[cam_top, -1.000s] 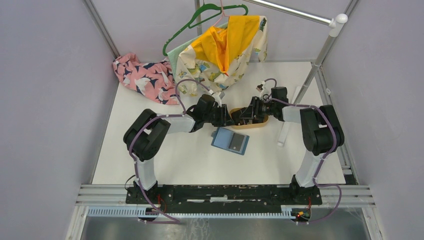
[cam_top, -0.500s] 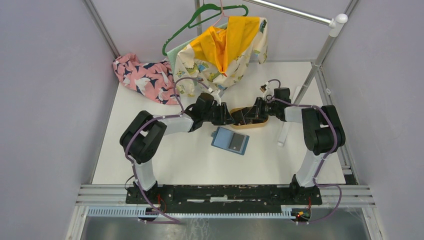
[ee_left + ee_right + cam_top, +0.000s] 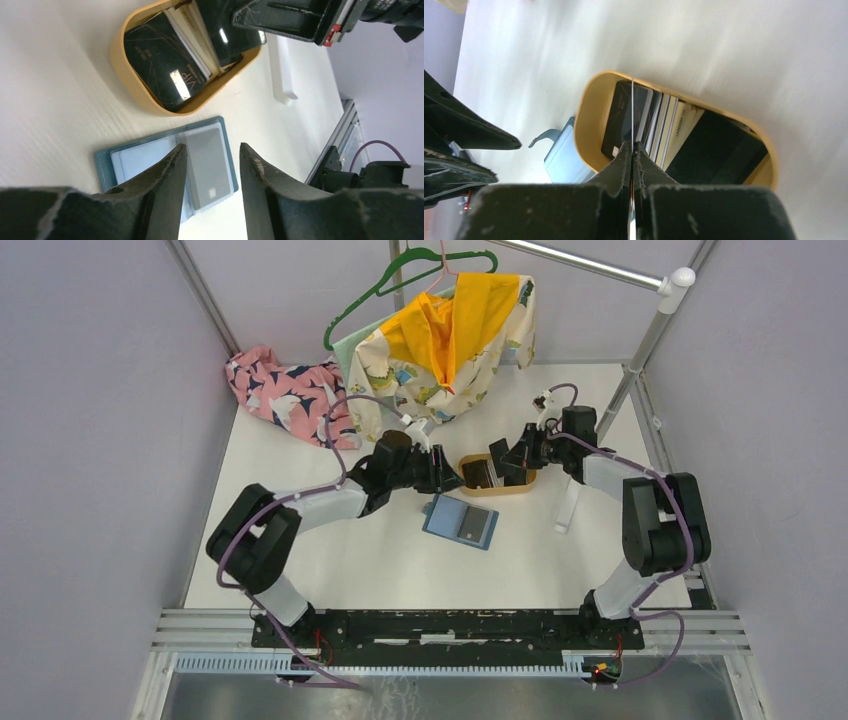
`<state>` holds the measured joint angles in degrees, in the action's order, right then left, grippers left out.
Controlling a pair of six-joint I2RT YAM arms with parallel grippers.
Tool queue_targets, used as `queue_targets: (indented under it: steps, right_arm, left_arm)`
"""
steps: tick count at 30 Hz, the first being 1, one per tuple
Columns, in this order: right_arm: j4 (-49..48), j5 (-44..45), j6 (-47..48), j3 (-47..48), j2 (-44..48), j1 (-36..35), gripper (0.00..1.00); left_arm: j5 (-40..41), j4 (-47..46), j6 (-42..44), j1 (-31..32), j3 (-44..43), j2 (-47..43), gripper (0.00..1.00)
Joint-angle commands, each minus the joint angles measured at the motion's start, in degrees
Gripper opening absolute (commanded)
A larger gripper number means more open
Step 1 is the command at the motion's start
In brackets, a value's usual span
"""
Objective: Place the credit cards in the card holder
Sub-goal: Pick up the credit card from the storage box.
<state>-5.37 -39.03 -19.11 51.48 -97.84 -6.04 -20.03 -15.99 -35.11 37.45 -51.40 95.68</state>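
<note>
Cards (image 3: 659,132) are standing on edge, packed side by side, inside the tan tray (image 3: 583,115), dark ones at both ends and pale ones between. The right gripper (image 3: 632,147) is hanging over the tray's middle with its fingers pressed together on a single card (image 3: 632,100), which is showing edge-on as a thin line above the stack. The wallet (image 3: 145,155) is lying flat on the table (image 3: 330,560) just on the near side of the tray, apart from its rim, with a grey rectangle on its face. The left gripper (image 3: 212,150) is hovering at the tray's left end, above the wallet's far edge, its fingers spread and gripping nothing. The two grippers are facing each other across the tray, close but not touching. Open tabletop is stretching away on the near side of the tray, past the wallet, and to its left. Beyond the tray, hanging clothes (image 3: 440,340) are crowding the far edge of the table, and a white bar (image 3: 570,502) is lying just to the tray's right.
</note>
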Motion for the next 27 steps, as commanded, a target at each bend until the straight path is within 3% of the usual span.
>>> queue_targets:
  steps: [1,5,7,9,10,13,20,24,27]
  right_arm:
    - [-1.83,0.60,5.22,-0.50,6.54,0.26,0.00]
    - [-5.43,-8.37,6.59,-2.67,9.42,0.29,0.00]
    - [-8.55,-14.43,7.33,-4.44,10.82,0.32,0.00]
    - [-14.56,-21.05,4.87,-7.35,12.03,0.32,0.00]
    - [-19.75,-24.35,2.74,-8.99,12.54,0.13,0.00]
    - [-31.93,-30.19,-4.15,-13.84,14.51,-1.36,0.00]
    - [-32.63,-35.33,0.09,-15.89,19.28,-7.62,0.00]
    - [-32.50,-36.90,1.48,-15.89,20.67,-9.89,0.00]
    - [-32.44,-37.61,1.88,-15.80,21.17,-10.88,0.00]
  left_arm:
    - [1.56,-8.73,2.45,0.29,5.07,-11.59,0.52]
    - [6.03,-10.42,5.40,0.25,11.10,-25.18,0.64]
    - [9.31,-9.66,6.65,0.25,13.72,-30.41,0.76]
    - [13.18,-7.80,7.09,0.30,15.59,-35.58,0.95]
    - [14.25,-6.88,7.26,0.23,16.29,-38.05,0.99]
    - [11.74,-5.69,7.73,0.25,17.75,-40.11,1.00]
    - [-2.50,-18.88,3.73,0.28,23.48,-35.36,0.89]
    - [-4.51,-32.56,0.33,0.21,28.97,-34.30,0.86]
    - [-6.41,-34.67,-0.12,0.27,29.20,-33.22,0.86]
